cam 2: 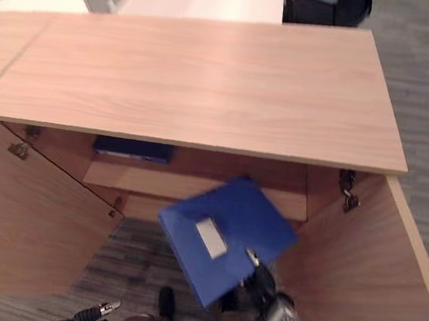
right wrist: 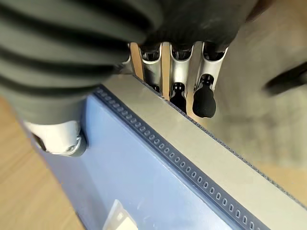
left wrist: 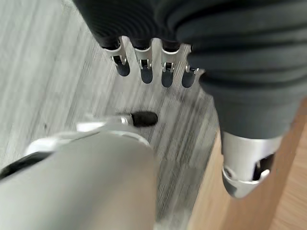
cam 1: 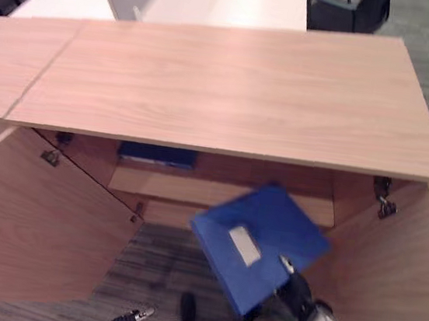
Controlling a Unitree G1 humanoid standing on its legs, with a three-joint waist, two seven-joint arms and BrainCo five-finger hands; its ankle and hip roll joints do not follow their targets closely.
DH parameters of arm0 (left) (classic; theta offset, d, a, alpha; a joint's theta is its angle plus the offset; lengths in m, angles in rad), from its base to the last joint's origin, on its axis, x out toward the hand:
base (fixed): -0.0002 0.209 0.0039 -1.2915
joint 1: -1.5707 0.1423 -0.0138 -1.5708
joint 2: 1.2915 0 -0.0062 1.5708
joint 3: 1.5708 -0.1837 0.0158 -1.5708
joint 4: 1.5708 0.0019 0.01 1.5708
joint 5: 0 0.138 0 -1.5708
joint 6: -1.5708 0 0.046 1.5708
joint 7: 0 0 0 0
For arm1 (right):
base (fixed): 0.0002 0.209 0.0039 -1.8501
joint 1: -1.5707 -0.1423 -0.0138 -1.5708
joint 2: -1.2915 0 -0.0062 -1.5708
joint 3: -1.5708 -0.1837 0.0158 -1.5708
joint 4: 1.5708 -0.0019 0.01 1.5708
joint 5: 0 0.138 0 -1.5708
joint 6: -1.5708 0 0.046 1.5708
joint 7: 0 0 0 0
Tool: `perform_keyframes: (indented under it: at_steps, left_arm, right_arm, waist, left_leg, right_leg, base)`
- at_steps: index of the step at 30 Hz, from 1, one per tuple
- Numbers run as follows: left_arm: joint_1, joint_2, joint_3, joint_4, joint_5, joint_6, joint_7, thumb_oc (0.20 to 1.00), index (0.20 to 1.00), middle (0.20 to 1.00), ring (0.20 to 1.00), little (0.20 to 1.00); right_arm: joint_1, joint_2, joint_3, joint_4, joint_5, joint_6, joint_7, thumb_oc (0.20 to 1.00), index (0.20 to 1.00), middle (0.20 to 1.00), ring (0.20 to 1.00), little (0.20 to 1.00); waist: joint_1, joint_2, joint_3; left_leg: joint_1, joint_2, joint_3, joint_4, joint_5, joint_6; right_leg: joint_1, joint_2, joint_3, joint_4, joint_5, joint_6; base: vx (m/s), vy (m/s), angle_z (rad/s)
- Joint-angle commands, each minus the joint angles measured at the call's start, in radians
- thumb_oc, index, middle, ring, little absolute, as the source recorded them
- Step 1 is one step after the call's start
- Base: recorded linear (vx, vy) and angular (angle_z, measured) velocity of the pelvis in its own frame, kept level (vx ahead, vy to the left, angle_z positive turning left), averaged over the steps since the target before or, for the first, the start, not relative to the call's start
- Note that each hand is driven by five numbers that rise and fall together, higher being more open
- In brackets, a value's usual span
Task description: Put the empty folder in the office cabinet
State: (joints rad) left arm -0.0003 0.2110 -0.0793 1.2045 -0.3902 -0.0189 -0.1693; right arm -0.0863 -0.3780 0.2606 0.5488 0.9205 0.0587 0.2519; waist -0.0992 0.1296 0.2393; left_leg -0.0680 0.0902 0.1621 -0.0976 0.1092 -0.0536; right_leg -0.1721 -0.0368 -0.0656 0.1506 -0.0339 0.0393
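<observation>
Right hand (right wrist: 72, 136) fingers (right wrist: 204, 98) curl over the grey spine edge of the blue folder (cam 1: 257, 244), thumb pressed on the blue cover face: a pinch across the folder's thickness near the middle of that edge. That mid-edge grip leaves most of the folder free ahead of the hand, which probably suits sliding it onto a shelf edge-first.

The folder hangs tilted in the air in front of the cabinet (cam 1: 231, 92) opening, white label (cam 1: 245, 246) facing up, far corner pointing at the inner shelf (cam 1: 218, 192). It is not yet on the shelf; my read is that it is mid-carry, with the tilt needing flattening before it goes in.

Both cabinet doors stand swung wide, left door (cam 1: 34, 224) and right door (cam 1: 395, 284), so the way in is open. Another blue folder (cam 1: 156, 154) already lies at the back of the cabinet, left of the held one, just under the top panel.

Left hand (left wrist: 240, 96) hangs below the cabinet opening over grey carpet (left wrist: 43, 72), fingers (left wrist: 146, 74) straight and side by side, holding nothing — idle.
</observation>
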Motion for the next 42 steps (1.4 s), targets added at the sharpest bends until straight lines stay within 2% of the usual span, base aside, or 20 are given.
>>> perform_keyframes:
  at_steps: [1, 4, 6, 13, 15, 16, 20, 24, 25, 29, 33, 35, 38, 39, 40, 42]
  left_arm:
    - [-0.04, 0.052, -0.028, 0.021, -0.035, -0.022, 0.031, 1.0, 1.0, 1.0, 1.0, 1.0]
    - [-0.077, 0.062, -0.051, 0.003, -0.008, -0.023, 0.052, 1.0, 1.0, 1.0, 1.0, 1.0]
    - [-0.082, 0.064, -0.053, -0.005, 0.001, -0.023, 0.059, 1.0, 1.0, 1.0, 1.0, 1.0]
    - [-0.09, 0.064, -0.051, -0.003, 0.011, -0.017, 0.075, 1.0, 1.0, 1.0, 1.0, 1.0]
    - [-0.098, 0.065, -0.053, -0.005, 0.007, -0.017, 0.083, 1.0, 1.0, 1.0, 1.0, 1.0]
    - [-0.101, 0.067, -0.057, -0.006, 0.006, -0.016, 0.089, 1.0, 1.0, 1.0, 1.0, 1.0]
    - [-0.127, 0.075, -0.064, -0.026, -0.019, -0.017, 0.116, 1.0, 1.0, 1.0, 1.0, 1.0]
    - [-0.144, 0.092, -0.066, -0.036, -0.046, -0.018, 0.138, 1.0, 1.0, 1.0, 1.0, 1.0]
    - [-0.141, 0.107, -0.067, -0.059, -0.067, -0.018, 0.151, 1.0, 1.0, 1.0, 1.0, 1.0]
    - [-0.134, 0.131, -0.076, -0.109, -0.11, -0.028, 0.171, 1.0, 1.0, 1.0, 1.0, 1.0]
    - [-0.113, 0.152, -0.091, -0.164, -0.146, -0.034, 0.178, 1.0, 1.0, 1.0, 1.0, 1.0]
    - [-0.094, 0.174, -0.101, -0.184, -0.19, -0.034, 0.19, 1.0, 1.0, 1.0, 1.0, 1.0]
    - [-0.097, 0.188, -0.112, -0.174, -0.236, -0.03, 0.208, 1.0, 1.0, 1.0, 1.0, 1.0]
    - [-0.104, 0.193, -0.128, -0.169, -0.252, -0.03, 0.219, 1.0, 1.0, 1.0, 1.0, 1.0]
    - [-0.106, 0.194, -0.128, -0.169, -0.253, -0.03, 0.22, 1.0, 1.0, 1.0, 1.0, 1.0]
    - [-0.112, 0.197, -0.146, -0.164, -0.26, -0.029, 0.228, 1.0, 1.0, 1.0, 1.0, 1.0]
  right_arm:
    - [-0.058, 0.022, 0.002, -0.082, 0.043, -0.089, 0.008, 0.2, 0.2, 0.2, 0.2, 0.2]
    - [-0.135, -0.034, 0.014, -0.287, 0.009, -0.14, -0.035, 0.2, 0.2, 0.2, 0.2, 0.2]
    - [-0.147, -0.045, 0.004, -0.356, 0.005, -0.157, -0.048, 0.2, 0.2, 0.2, 0.2, 0.2]
    - [-0.182, -0.07, -0.043, -0.476, -0.02, -0.196, -0.104, 0.2, 0.2, 0.2, 0.2, 0.2]
    - [-0.204, -0.063, -0.055, -0.482, -0.028, -0.209, -0.137, 0.2, 0.2, 0.2, 0.2, 0.2]
    - [-0.218, -0.056, -0.064, -0.48, -0.032, -0.216, -0.162, 0.2, 0.2, 0.2, 0.2, 0.2]
    - [-0.332, -0.038, -0.1, -0.452, -0.04, -0.248, -0.251, 0.2, 0.2, 0.2, 0.2, 0.2]
    - [-0.453, -0.045, -0.109, -0.4, -0.033, -0.271, -0.303, 0.2, 0.2, 0.2, 0.2, 0.2]
    - [-0.515, -0.062, -0.116, -0.38, -0.044, -0.276, -0.342, 0.2, 0.2, 0.2, 0.2, 0.2]
    - [-0.627, -0.114, -0.119, -0.319, -0.074, -0.271, -0.387, 0.2, 0.2, 0.2, 0.2, 0.2]
    - [-0.739, -0.149, -0.121, -0.231, -0.046, -0.283, -0.412, 0.2, 0.2, 0.2, 0.2, 0.2]
    - [-0.874, -0.178, -0.117, -0.078, 0.028, -0.283, -0.438, 0.2, 0.2, 0.2, 0.2, 0.2]
    - [-1.006, -0.178, -0.123, 0.133, 0.125, -0.274, -0.47, 0.2, 0.2, 0.2, 0.2, 0.2]
    - [-1.062, -0.171, -0.141, 0.258, 0.185, -0.27, -0.488, 0.2, 0.2, 0.2, 0.2, 0.2]
    - [-1.068, -0.173, -0.139, 0.267, 0.189, -0.27, -0.483, 0.2, 0.2, 0.2, 0.2, 0.2]
    - [-1.114, -0.164, -0.173, 0.41, 0.265, -0.26, -0.49, 0.2, 0.2, 0.2, 0.2, 0.2]
  waist:
    - [0.021, -0.057, -0.007]
    - [0.042, -0.09, 0.021]
    - [0.042, -0.099, 0.028]
    - [0.036, -0.088, 0.042]
    - [0.035, -0.086, 0.047]
    - [0.032, -0.088, 0.056]
    - [0.036, -0.081, 0.071]
    - [0.044, -0.077, 0.071]
    - [0.049, -0.074, 0.073]
    - [0.059, -0.072, 0.086]
    - [0.074, -0.066, 0.098]
    - [0.094, -0.06, 0.097]
    - [0.106, -0.055, 0.101]
    - [0.113, -0.053, 0.1]
    - [0.113, -0.052, 0.1]
    - [0.121, -0.046, 0.094]
  left_leg:
    - [0.004, 0.018, 0.022, 0.065, -0.055, -0.041]
    - [-0.192, -0.014, 0.028, 0.245, -0.113, -0.029]
    - [-0.254, -0.021, 0.027, 0.293, -0.138, -0.021]
    - [-0.411, -0.013, 0.021, 0.419, -0.189, 0.001]
    - [-0.454, -0.011, 0.022, 0.451, -0.198, 0.004]
    - [-0.465, -0.014, 0.019, 0.48, -0.225, 0.001]
    - [-0.58, 0.003, 0.012, 0.575, -0.248, 0.008]
    - [-0.675, 0.025, 0.013, 0.667, -0.275, 0.014]
    - [-0.726, 0.039, 0.014, 0.727, -0.293, 0.015]
    - [-0.821, 0.073, 0.011, 0.861, -0.335, 0.011]
    - [-0.885, 0.089, 0.014, 0.965, -0.378, 0.009]
    - [-0.941, 0.105, 0.018, 1.047, -0.413, 0.005]
    - [-0.992, 0.118, 0.012, 1.116, -0.439, 0.011]
    - [-1.014, 0.121, 0.006, 1.142, -0.45, 0.014]
    - [-1.018, 0.121, 0.004, 1.146, -0.452, 0.014]
    - [-1.042, 0.123, -0.005, 1.176, -0.464, 0.015]
  right_leg:
    - [-0.06, -0.067, 0.017, 0.131, -0.111, 0.059]
    - [-0.213, -0.132, 0.058, 0.257, -0.139, 0.068]
    - [-0.26, -0.15, 0.068, 0.294, -0.145, 0.072]
    - [-0.381, -0.175, 0.06, 0.387, -0.16, 0.077]
    - [-0.421, -0.18, 0.06, 0.416, -0.165, 0.076]
    - [-0.428, -0.187, 0.059, 0.442, -0.192, 0.079]
    - [-0.536, -0.189, 0.058, 0.531, -0.215, 0.071]
    - [-0.629, -0.191, 0.057, 0.612, -0.239, 0.068]
    - [-0.68, -0.198, 0.051, 0.662, -0.256, 0.069]
    - [-0.771, -0.208, 0.025, 0.764, -0.302, 0.077]
    - [-0.836, -0.215, 0.006, 0.845, -0.334, 0.088]
    - [-0.893, -0.233, -0.018, 0.903, -0.359, 0.104]
    - [-0.933, -0.256, -0.04, 0.964, -0.39, 0.11]
    - [-0.95, -0.266, -0.051, 0.993, -0.403, 0.113]
    - [-0.953, -0.266, -0.052, 0.996, -0.405, 0.113]
    - [-0.967, -0.283, -0.061, 1.019, -0.421, 0.118]
  base:
    - [-0.05, 0.078, -0.03]
    - [-0.07, 0.103, 0.15]
    - [0.0, 0.055, 0.13]
    - [0.0, 0.003, 0.05]
    - [-0.01, -0.001, 0.02]
    - [0.0, 0.0, 0.0]
    - [-0.05, -0.034, 0.08]
    - [-0.04, -0.021, -0.02]
    - [-0.02, -0.032, -0.04]
    - [0.0, -0.027, -0.05]
    - [0.01, 0.013, -0.19]
    - [0.03, 0.029, -0.1]
    - [0.03, 0.021, -0.21]
    - [0.03, 0.008, -0.1]
    - [0.03, 0.007, 0.02]
    - [0.05, 0.004, 0.11]
